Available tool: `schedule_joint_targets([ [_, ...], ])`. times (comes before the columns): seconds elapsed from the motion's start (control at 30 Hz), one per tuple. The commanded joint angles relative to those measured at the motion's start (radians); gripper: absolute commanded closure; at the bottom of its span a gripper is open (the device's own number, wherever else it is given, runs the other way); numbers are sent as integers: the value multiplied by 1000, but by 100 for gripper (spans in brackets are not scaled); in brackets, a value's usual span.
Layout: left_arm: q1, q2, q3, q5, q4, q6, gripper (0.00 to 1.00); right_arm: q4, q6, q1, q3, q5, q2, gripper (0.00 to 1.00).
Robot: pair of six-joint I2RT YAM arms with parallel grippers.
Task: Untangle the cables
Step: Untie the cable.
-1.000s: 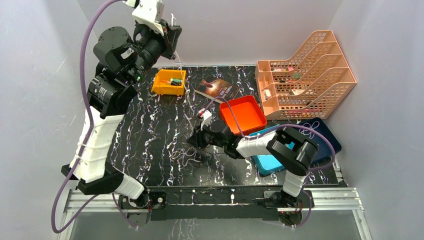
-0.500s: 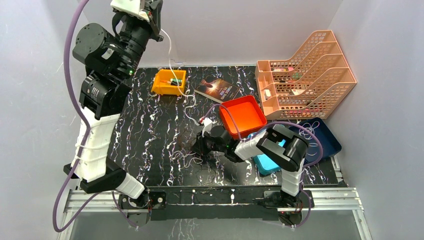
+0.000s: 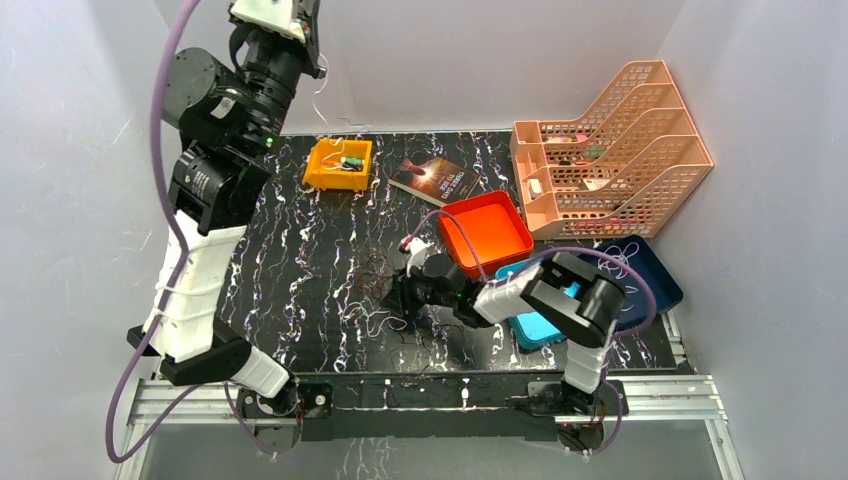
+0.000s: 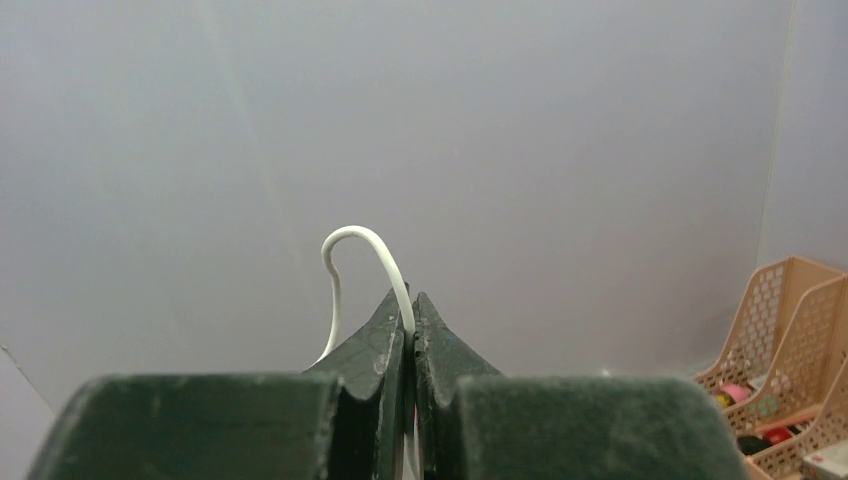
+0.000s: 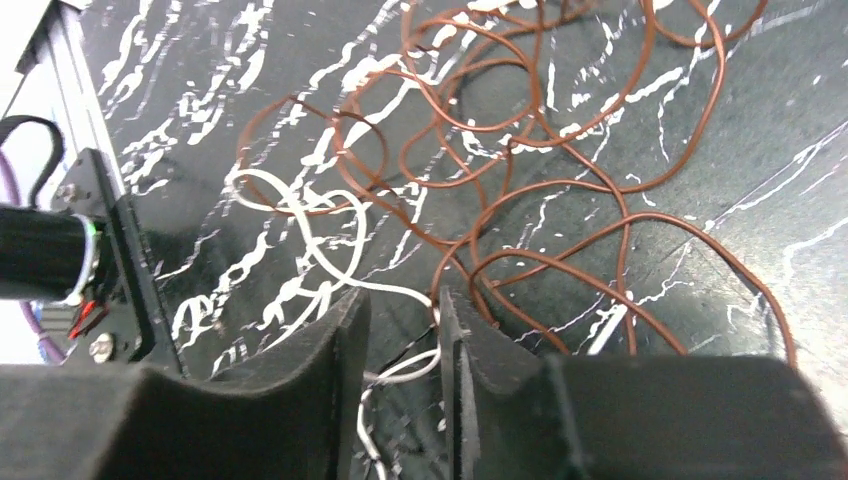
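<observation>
The cables (image 3: 380, 278) lie tangled on the black marbled table, just left of my right gripper (image 3: 397, 296). The right wrist view shows thin brown loops (image 5: 560, 180) spread over the table and a white cable (image 5: 320, 240) curling among them. My right gripper (image 5: 403, 305) is low over the tangle, open, with a white strand lying loose between its fingers. My left gripper (image 3: 300, 15) is raised high at the back left. In the left wrist view it (image 4: 410, 300) is shut on the white cable (image 4: 355, 235), which arches above the fingertips.
A yellow bin (image 3: 338, 163), a book (image 3: 434, 178) and a red tray (image 3: 486, 230) sit behind the tangle. A peach file rack (image 3: 610, 150) stands at the back right. A dark blue tray (image 3: 650, 275) and a teal item (image 3: 535, 325) lie beside the right arm.
My left arm has swung up and to the left with the white cable in its jaws. The right gripper has stayed low at the tangle, edging slightly nearer.
</observation>
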Motion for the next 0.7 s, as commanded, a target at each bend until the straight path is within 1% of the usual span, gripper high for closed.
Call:
schedule_joint_targets([
  [0.0, 6, -41, -73, -23, 34, 2, 100, -45, -46, 5, -5, 27, -191, 55],
  [0.2, 6, -69, -159, -25, 29, -26, 100, -216, -107, 5, 20, 57, -349, 35],
  [0.3, 6, -82, -196, -18, 27, -45, 100, -291, -140, 4, 17, 119, -435, 24],
  [0.4, 6, -90, -214, -1, 16, -67, 100, -364, -177, 4, 13, 173, -523, 15],
  [0.57, 6, -84, -211, 31, -33, -116, 100, -472, -250, 5, 12, 186, -645, 12],
  [0.67, 5, -96, -234, 67, -61, -153, 100, -473, -283, 5, -15, 176, -726, 12],
])
